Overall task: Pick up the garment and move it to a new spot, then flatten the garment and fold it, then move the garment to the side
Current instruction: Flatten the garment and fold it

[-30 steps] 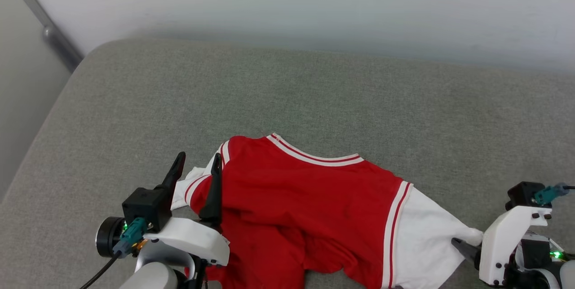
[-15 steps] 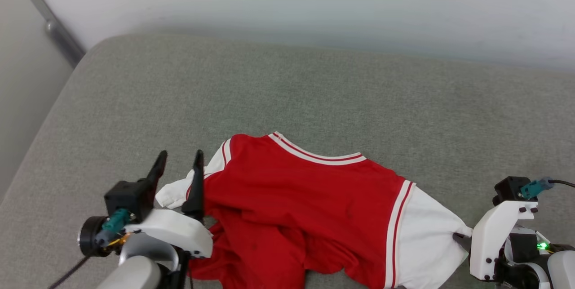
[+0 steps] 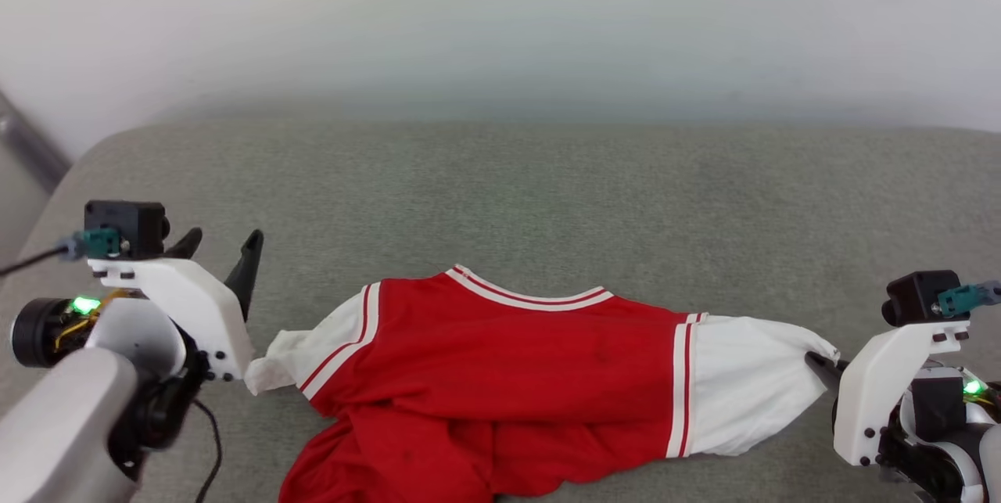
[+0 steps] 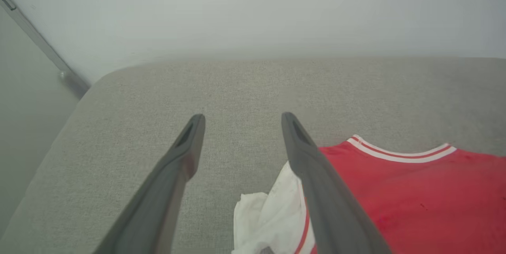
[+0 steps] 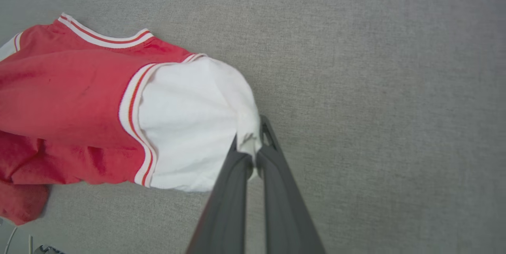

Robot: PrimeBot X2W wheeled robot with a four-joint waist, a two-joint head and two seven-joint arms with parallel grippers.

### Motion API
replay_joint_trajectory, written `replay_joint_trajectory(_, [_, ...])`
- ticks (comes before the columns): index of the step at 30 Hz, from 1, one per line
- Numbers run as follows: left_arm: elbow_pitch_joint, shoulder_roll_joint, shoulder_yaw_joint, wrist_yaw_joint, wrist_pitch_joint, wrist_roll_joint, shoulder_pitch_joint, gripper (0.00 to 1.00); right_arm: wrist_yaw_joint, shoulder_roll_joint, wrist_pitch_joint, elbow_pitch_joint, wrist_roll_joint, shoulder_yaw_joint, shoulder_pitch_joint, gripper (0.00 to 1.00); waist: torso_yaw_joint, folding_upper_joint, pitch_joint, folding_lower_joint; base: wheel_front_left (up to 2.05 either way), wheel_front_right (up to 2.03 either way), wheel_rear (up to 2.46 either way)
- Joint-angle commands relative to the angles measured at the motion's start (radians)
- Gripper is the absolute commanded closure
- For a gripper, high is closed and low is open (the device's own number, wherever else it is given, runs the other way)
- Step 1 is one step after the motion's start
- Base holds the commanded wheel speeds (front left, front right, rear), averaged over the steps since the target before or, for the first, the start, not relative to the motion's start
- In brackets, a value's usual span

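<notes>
The jaws of my left gripper (image 3: 223,241) are standing wide apart, and in the left wrist view (image 4: 242,117) I am seeing bare cushion between its 2 long dark fingers. The jaws of my right gripper (image 3: 813,361) are pinching almost together, clamping the bunched cuff of the white right-hand sleeve (image 3: 743,386); in the right wrist view (image 5: 253,135) a fold of that sleeve (image 5: 189,119) is sticking up between the fingertips.

The bright red soft-fabric T-shirt with white short sleeves (image 3: 500,346) is lying on the grey-green woven cushion (image 3: 547,190), near me and roughly in the middle from left to right. Its striped neckline trim (image 3: 524,296) is facing the far side, towards the pale wall (image 3: 500,18). Its upper edge is stretching out fairly straight, while the red body is bunching into loose folds at the near edge.

The left gripper is hovering at the left, apart from the shirt, with the crumpled white left-hand sleeve (image 3: 289,354) lying just to its right and nearer to me. In the left wrist view that sleeve (image 4: 261,214) is showing beside the right finger, and the red cloth (image 4: 415,198) is spreading away to the right.
</notes>
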Motion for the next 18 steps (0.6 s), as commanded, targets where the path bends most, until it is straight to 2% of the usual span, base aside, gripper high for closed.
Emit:
replay_joint_trajectory(1, [0.014, 0.008, -0.007, -0.012, 0.026, -0.011, -0.015, 0.00, 0.000, -0.002, 0.000, -0.009, -0.001, 0.003, 0.002, 1.00, -0.017, 0.0000, 0.014, -0.0001, 0.00, 0.00, 0.00])
replay_joint_trajectory(5, [0.097, 0.044, -0.032, -0.079, 0.195, -0.079, -0.054, 0.00, 0.000, 0.008, 0.001, -0.037, 0.000, 0.020, -0.021, 1.00, -0.046, 0.0000, 0.059, -0.0001, 0.00, 0.00, 0.00])
replay_joint_trajectory(9, [0.183, 0.064, -0.054, -0.129, 0.328, -0.131, -0.082, 0.00, 0.000, 0.016, -0.006, -0.053, 0.004, 0.041, -0.043, 1.00, -0.070, 0.0000, 0.103, -0.0001, 0.00, 0.00, 0.00])
replay_joint_trajectory(14, [0.259, 0.043, -0.078, -0.188, 0.418, -0.173, -0.112, 0.00, 0.000, 0.018, -0.016, -0.060, 0.008, 0.055, -0.060, 1.00, -0.087, 0.0000, 0.146, -0.0001, 0.00, 0.00, 0.00])
replay_joint_trajectory(18, [0.308, 0.023, -0.103, -0.220, 0.469, -0.186, -0.132, 0.00, 0.000, 0.022, -0.028, -0.056, 0.017, 0.067, -0.075, 1.00, -0.103, 0.0000, 0.177, -0.0001, 0.00, 0.00, 0.00])
